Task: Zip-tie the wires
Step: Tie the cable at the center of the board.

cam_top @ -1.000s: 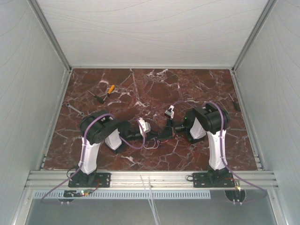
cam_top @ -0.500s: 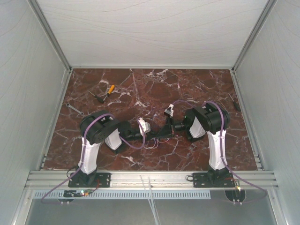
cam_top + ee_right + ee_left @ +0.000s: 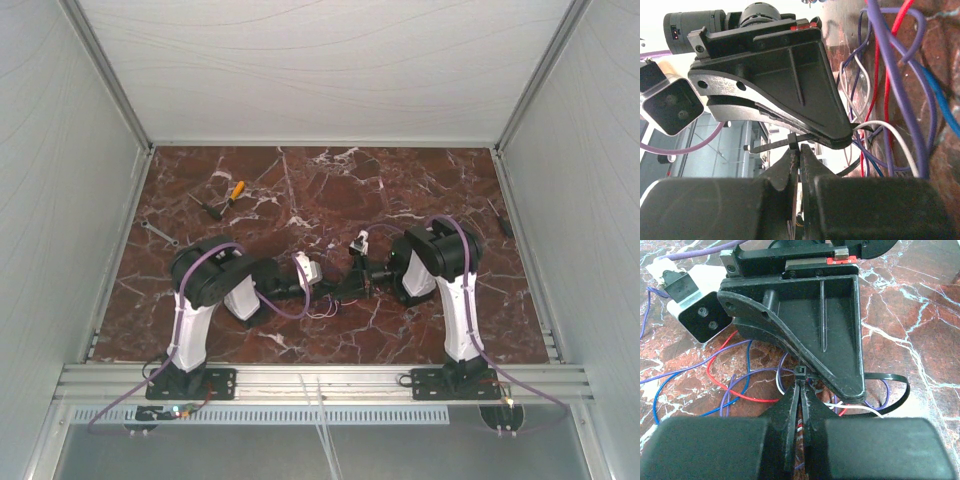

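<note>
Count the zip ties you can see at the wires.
1: a black zip tie, its head at the tips of the left gripper and right gripper, among the wires. Others may be hidden beneath them.

You are looking at a robotics lab test cell: plain white panels (image 3: pixel 330 70) wall in the work area at 9, 12 and 3 o'clock, framed by aluminium profile rails (image 3: pixel 320 378). At 6 o'clock the left arm base (image 3: pixel 190 383) and right arm base (image 3: pixel 452 381) are bolted to that rail, above a slotted cable duct (image 3: pixel 260 414). Towards 10 o'clock an orange-handled screwdriver (image 3: pixel 235 190) and a small wrench (image 3: pixel 158 233) lie on the red marble-patterned tabletop (image 3: pixel 420 180)
</note>
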